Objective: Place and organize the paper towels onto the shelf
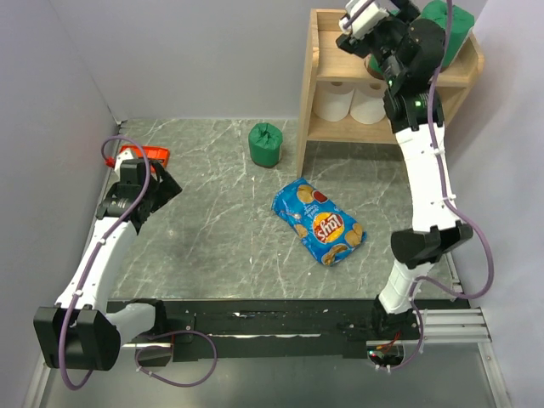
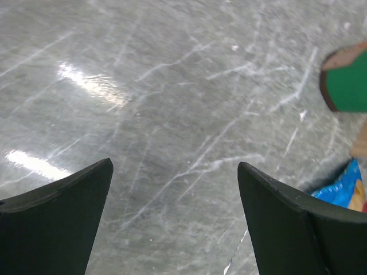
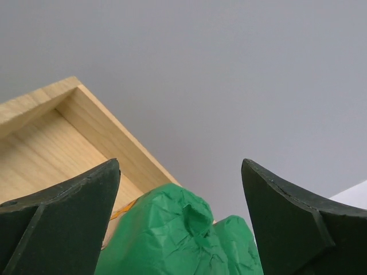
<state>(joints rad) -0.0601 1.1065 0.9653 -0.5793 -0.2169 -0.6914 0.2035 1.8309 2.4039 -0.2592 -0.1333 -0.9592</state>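
The wooden shelf [image 1: 316, 81] stands at the back right. Two white rolls [image 1: 336, 100] sit side by side on its lower tier. Green-wrapped rolls [image 1: 452, 27] sit on the top tier, partly behind my right arm. My right gripper [image 1: 376, 47] hovers over the top tier, open. In the right wrist view, two green rolls [image 3: 172, 235] show just below and between the spread fingers [image 3: 63, 200] of that gripper [image 3: 180, 166], beside the shelf's wood [image 3: 40, 149]. Another green roll [image 1: 265, 143] stands on the table, and also shows in the left wrist view [image 2: 347, 83]. My left gripper [image 1: 161, 187] [image 2: 175, 189] is open and empty.
A blue chip bag [image 1: 321, 223] lies mid-table, its corner showing in the left wrist view [image 2: 344, 189]. A red flat tool [image 1: 149, 155] lies at the back left behind my left gripper. Grey walls close the left, back and right.
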